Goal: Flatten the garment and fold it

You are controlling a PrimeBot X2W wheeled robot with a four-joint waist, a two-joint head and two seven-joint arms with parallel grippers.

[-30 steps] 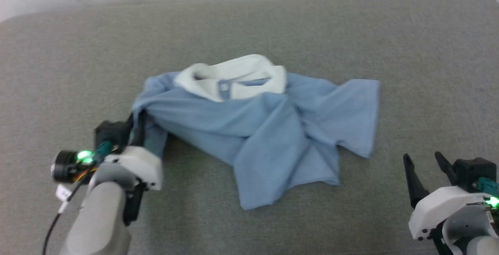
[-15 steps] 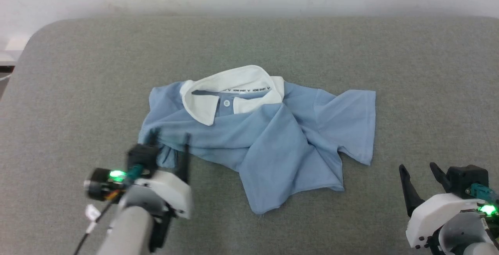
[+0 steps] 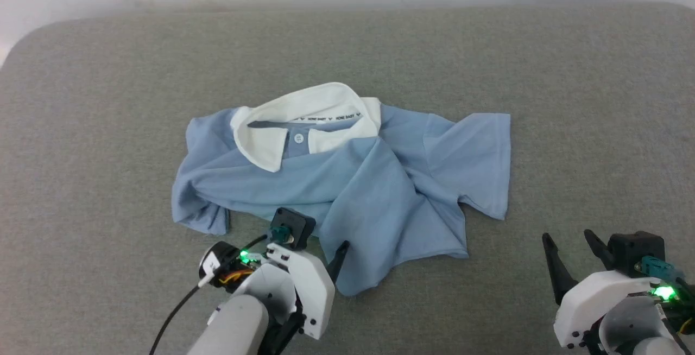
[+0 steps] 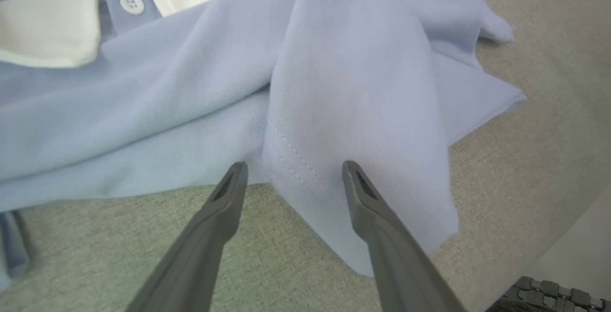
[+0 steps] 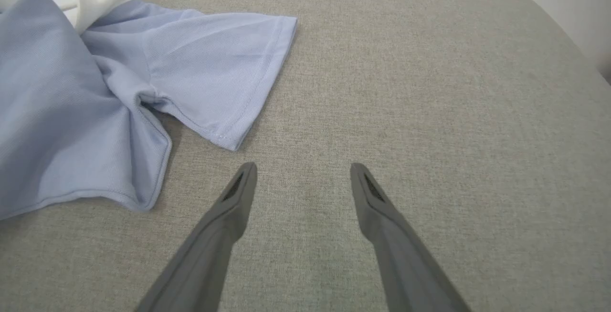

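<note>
Release came first. In the head view the left gripper (image 3: 326, 252), a second earlier clamped on the far-left edge of the shirt (image 3: 353, 181), now stood spread at its near hem, so flattening needed a fresh hold. The right gripper (image 3: 567, 238) waited spread, the shirt well to its left. In the left wrist view, a stitched hem fold lay between the fingertips, not pinched. In the right wrist view, the sleeve (image 5: 215, 73) lay ahead-left, apart.
</note>
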